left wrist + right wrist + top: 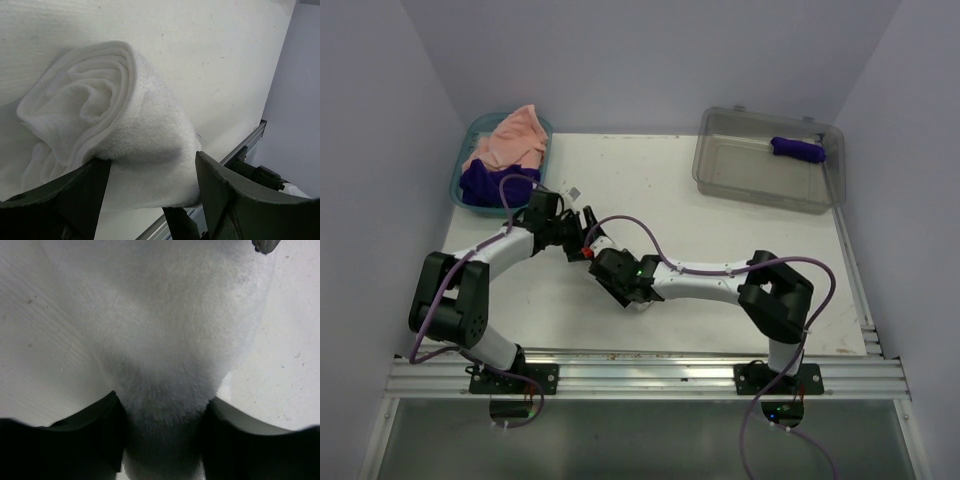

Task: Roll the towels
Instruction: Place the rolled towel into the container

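Left pincer [150,167] is open around the rolled white cloth towel [125,110] near the teal plastic basket [458,180]; right pincer [162,407] pinches it; once both grip, lift level, or the coil slackens.

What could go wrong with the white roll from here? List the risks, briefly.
1. The white towel is rolled loosely, its layers gaping at the end; it may unwind once let go.
2. If the left gripper and right gripper both clamp this roll, pulling in different directions could stretch it or tug it open.
3. In the top view the two wrists sit very close together, so they might bump when lifting.
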Motion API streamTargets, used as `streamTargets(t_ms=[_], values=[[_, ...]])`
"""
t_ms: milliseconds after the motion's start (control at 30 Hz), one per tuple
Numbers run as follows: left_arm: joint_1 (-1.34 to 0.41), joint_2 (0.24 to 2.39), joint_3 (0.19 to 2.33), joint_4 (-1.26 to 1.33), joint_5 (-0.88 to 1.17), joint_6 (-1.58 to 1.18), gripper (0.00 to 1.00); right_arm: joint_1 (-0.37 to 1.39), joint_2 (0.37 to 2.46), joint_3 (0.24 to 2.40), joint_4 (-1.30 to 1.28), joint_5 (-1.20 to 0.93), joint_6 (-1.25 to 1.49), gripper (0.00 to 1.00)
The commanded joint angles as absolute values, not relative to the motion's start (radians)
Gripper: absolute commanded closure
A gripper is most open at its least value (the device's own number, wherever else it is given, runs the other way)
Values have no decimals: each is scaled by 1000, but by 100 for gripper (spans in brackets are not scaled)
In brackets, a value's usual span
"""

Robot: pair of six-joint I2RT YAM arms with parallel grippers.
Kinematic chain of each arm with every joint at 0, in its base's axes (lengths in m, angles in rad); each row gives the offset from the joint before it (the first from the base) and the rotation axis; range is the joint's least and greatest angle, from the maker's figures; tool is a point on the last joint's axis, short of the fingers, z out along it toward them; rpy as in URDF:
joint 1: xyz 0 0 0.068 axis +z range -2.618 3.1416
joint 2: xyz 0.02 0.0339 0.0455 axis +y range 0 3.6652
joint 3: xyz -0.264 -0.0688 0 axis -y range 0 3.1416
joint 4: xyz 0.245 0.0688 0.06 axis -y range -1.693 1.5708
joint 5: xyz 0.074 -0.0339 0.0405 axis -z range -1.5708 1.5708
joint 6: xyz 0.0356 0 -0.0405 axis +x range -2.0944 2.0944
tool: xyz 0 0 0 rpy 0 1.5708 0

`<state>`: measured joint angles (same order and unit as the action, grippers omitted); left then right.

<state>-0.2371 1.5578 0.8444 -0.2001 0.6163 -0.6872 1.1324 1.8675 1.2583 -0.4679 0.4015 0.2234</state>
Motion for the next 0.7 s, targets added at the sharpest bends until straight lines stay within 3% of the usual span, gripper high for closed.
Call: streamTargets(t_ms=[0, 100, 200, 267, 667], values=[[-252, 1560, 842, -253, 604, -640, 25, 1121, 1982, 1239, -430, 333, 253, 54], [-249, 1549, 853, -271, 607, -634, 25, 1121, 1985, 1230, -422, 319, 261, 70], [-238, 1530, 873, -302, 612, -618, 24, 1106, 1970, 1212, -416, 301, 273, 92], [-219, 1513, 893, -322, 620, -604, 24, 1079, 1936, 1184, -404, 276, 290, 100], [-84, 1375, 1011, -480, 658, -538, 23, 1045, 1737, 1098, -475, 471, 241, 100]])
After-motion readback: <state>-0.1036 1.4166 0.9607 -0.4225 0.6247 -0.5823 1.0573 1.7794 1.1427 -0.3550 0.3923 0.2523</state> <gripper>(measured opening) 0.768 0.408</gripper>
